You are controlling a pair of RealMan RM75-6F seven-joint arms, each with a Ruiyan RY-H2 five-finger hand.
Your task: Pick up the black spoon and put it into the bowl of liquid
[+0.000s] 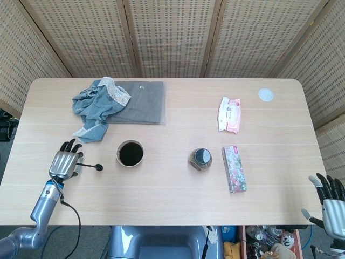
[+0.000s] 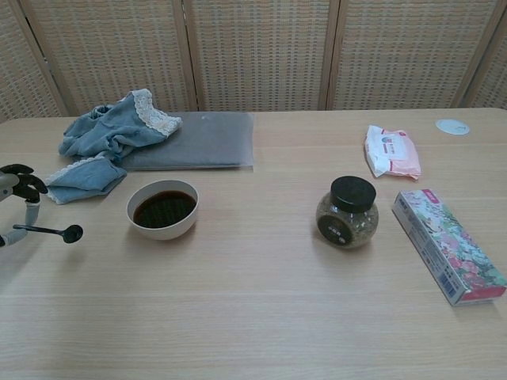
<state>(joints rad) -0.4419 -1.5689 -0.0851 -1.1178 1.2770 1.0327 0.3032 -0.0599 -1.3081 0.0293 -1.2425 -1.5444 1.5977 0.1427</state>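
My left hand [image 1: 63, 163] [image 2: 14, 198] holds the black spoon [image 1: 91, 167] [image 2: 49, 231] by its handle, lifted off the table, with the spoon's head pointing right toward the bowl. The white bowl of dark liquid [image 1: 130, 154] [image 2: 162, 209] stands a short way to the right of the spoon. Off the table's near right corner, my right hand [image 1: 330, 203] hangs with fingers spread and nothing in it.
A blue lace-edged cloth [image 1: 97, 105] lies on a grey mat [image 1: 141, 102] behind the bowl. A black-lidded jar [image 1: 200, 159], a floral box [image 1: 234, 168], a pink wipes pack [image 1: 229, 114] and a small white lid [image 1: 266, 95] occupy the right half.
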